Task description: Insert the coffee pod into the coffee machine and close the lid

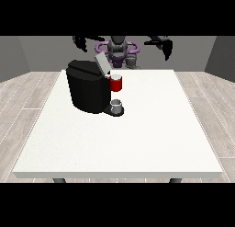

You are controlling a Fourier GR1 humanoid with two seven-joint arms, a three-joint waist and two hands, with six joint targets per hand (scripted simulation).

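No readable text, labels, brands, numbers or signs anywhere. Coffee machine (88, 90): plain black, no markings visible. Red part (116, 83) at its front: no print visible. Grey cup (117, 105) below it: blank. Table (137, 143): plain white, unmarked.

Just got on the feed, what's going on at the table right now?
Nothing is being handled yet. The robot stands behind the white table with both arms raised: the hand at the view's left and the hand at the view's right hang in the air, holding nothing. The black coffee machine sits on the table toward the view's left, its lid tilted open. A red pod holder shows at its front, above a small grey cup on the machine's base.
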